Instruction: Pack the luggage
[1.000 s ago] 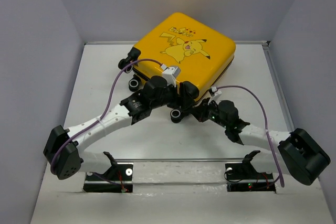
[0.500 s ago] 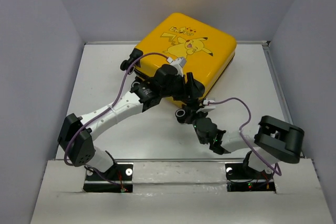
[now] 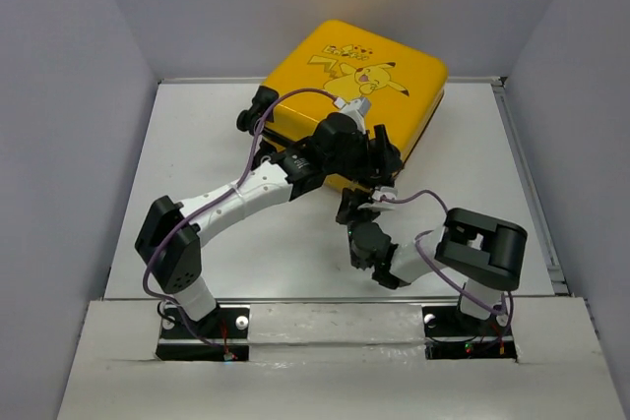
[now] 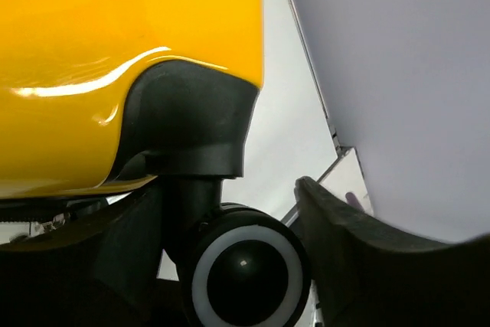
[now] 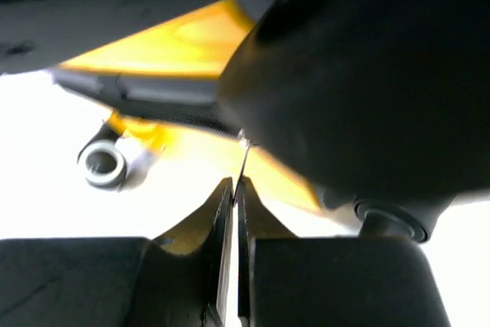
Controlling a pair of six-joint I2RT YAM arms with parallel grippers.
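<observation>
Pinching at the near edge of the luggage (image 3: 364,71), the right gripper (image 5: 233,185) has its fingers pressed together. A thin sliver rises from their seam to the dark zip line above. It looks like the zip pull (image 5: 243,160), though the blur leaves some doubt. The left gripper (image 4: 230,189) is spread wide and straddles a wheel (image 4: 245,277) and its black stem, with a clear gap on one side, so it grips nothing.

From above, the left gripper (image 3: 379,156) sits at the case's 6 o'clock corner, and the right gripper (image 3: 359,206) lies just beyond it toward 6. The luggage lies flat side up at about 12 to 1 o'clock on the table (image 3: 197,145), turned askew. Its far corner is close to the back wall, and a second wheel (image 3: 258,105) shows at its 9 o'clock corner.

The two shells appear closed on each other, and no loose item lies on the table. Filling therefore seems done. Zipping the seam shut seems to be what is left. How much of it is already zipped cannot be told.
</observation>
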